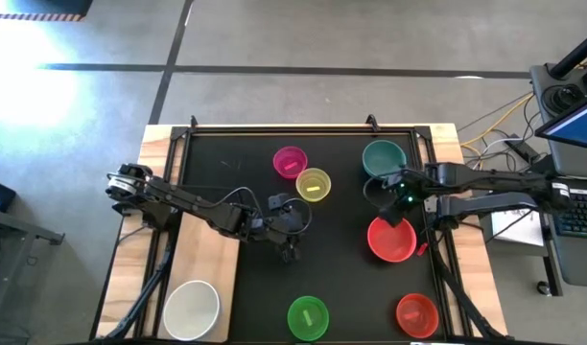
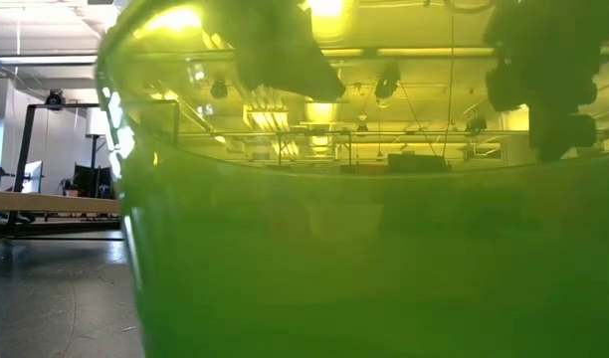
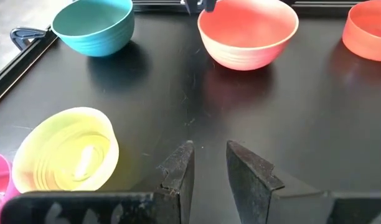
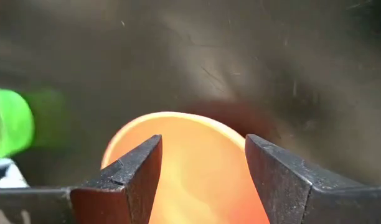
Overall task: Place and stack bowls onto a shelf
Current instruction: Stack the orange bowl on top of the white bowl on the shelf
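At the centre-right of the high view, the right gripper (image 1: 401, 204) is held over the upper rim of the large round red plastic bowl (image 1: 392, 240). In the right wrist view its fingers (image 4: 131, 180) are seen spread apart, with the bowl's orange-red rim (image 4: 178, 162) showing in the gap between them; whether the rim is touched cannot be told.

Just left of centre in the high view, the left gripper (image 1: 287, 251) is poised above the bare black mat (image 1: 341, 278). Its fingers (image 3: 178, 177) are shown slightly parted with nothing between them. The small round yellow plastic bowl (image 1: 314, 185) lies near them, towards the top of the frame, and touches the small round magenta plastic bowl (image 1: 290, 161).

The round teal-green plastic bowl (image 1: 383, 158) is found at the upper right of the mat, close above the right gripper. A smaller round red plastic bowl (image 1: 416, 313) sits at the lower right, and a round bright green plastic bowl (image 1: 308, 317) at the lower centre; in the low view this translucent green bowl (image 2: 364, 249) fills almost the whole frame.

The flat light wooden shelf board (image 1: 202, 259) lies along the left side of the bench, at the lower left of the high view. A single round white plastic bowl (image 1: 191, 309) is set upright on it. All bowls are seen open side up and unstacked.
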